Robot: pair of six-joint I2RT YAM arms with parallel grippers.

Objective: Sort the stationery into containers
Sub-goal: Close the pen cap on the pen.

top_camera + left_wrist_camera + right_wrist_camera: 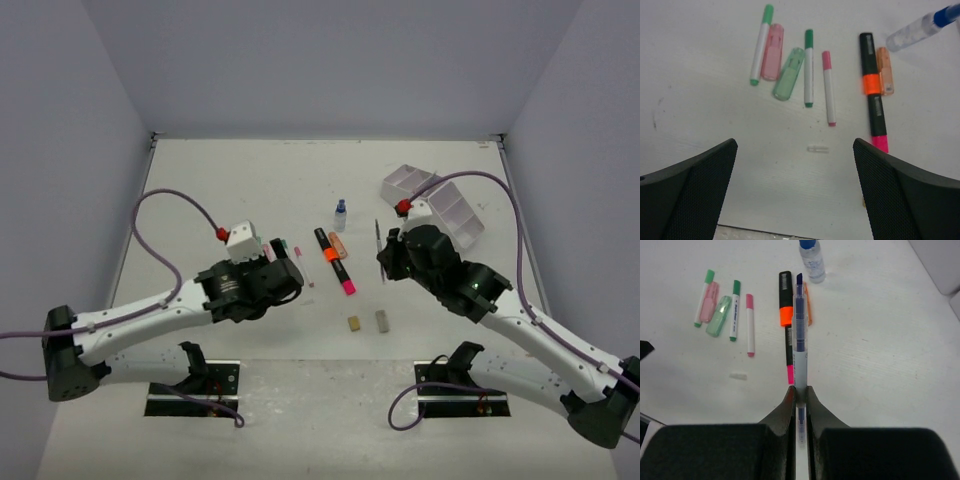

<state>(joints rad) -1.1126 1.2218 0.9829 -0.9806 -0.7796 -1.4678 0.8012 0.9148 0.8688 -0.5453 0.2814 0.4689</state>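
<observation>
The right pincer point(800, 390) is clamped on one blue pen point(799, 325). The left pincer point(794, 148) hangs wide open and empty. On the table point(230, 180) lie two green-tipped pens point(760, 45), one pink-tipped pen point(828, 87), two black markers point(871, 90), one bottle point(912, 31) and two erasers point(354, 323) (the white organizer point(455, 210) stands far right).

A white table point(300, 420), lightly speckled and scuffed, sits boxed in by 3 plain pale lilac-grey panels: a left wall point(60, 150), a back wall point(330, 60) and a right wall point(590, 130) along its edges.
</observation>
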